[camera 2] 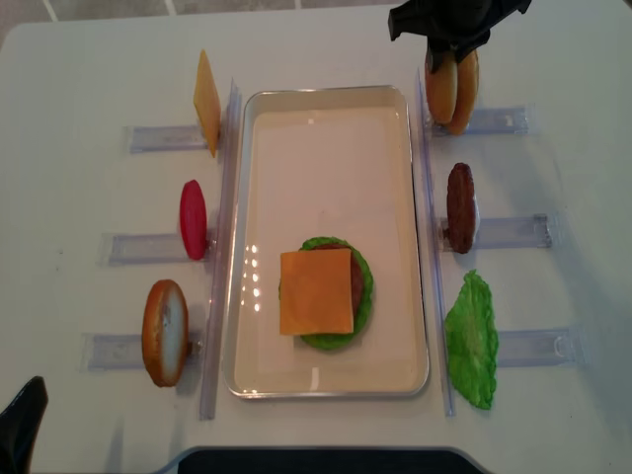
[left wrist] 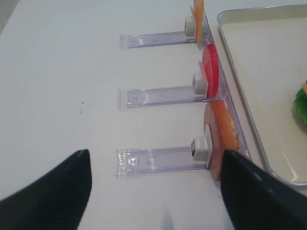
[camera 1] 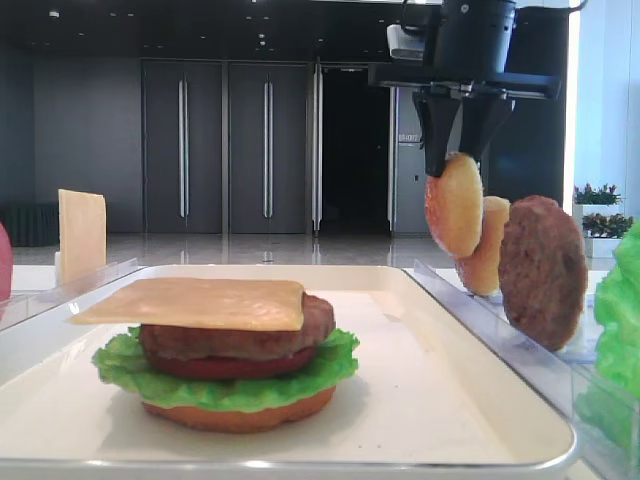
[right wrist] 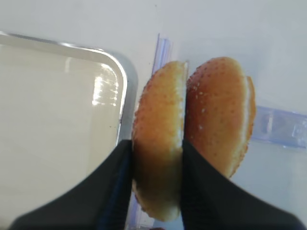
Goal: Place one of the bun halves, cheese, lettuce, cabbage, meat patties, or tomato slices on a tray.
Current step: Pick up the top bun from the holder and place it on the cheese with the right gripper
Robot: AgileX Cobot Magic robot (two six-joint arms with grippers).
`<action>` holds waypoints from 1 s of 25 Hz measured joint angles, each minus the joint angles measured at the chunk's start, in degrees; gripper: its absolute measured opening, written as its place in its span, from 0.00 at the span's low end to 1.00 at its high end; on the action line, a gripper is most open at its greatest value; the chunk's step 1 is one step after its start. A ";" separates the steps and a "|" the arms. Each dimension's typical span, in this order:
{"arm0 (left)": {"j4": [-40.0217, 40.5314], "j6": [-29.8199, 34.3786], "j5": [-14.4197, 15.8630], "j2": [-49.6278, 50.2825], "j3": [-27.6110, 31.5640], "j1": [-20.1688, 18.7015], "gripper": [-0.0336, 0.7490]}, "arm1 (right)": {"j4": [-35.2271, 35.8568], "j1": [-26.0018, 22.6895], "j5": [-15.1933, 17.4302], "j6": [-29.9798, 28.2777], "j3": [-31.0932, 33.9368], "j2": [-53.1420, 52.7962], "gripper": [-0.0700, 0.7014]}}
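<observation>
Your right gripper (right wrist: 158, 158) is clamped on the nearer golden sesame-speckled bun half (right wrist: 160, 143) at upper right, edge-on, lifted out of its clear rack, ready for the white rimmed tray (right wrist: 122, 81); your left gripper (left wrist: 156, 187) stands apart.

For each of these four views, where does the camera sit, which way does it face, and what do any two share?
Exterior high: low at the tray edge, facing the burger stack; right gripper shows.
Right wrist: looks down past its fingers at the gripped bun half.
Left wrist: looks down at the left racks; left gripper open.
Realsense: overhead, whole table.
Shared: that bun half.
</observation>
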 joint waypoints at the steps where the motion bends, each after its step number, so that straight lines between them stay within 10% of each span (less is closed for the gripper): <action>1: 0.00 0.00 0.00 0.00 0.00 0.00 0.86 | 0.08 0.00 0.15 -0.05 -0.03 -0.40 0.39; 25: -0.10 0.00 0.00 0.00 0.00 0.00 0.86 | 0.08 0.00 0.99 -1.06 -0.59 -9.08 0.37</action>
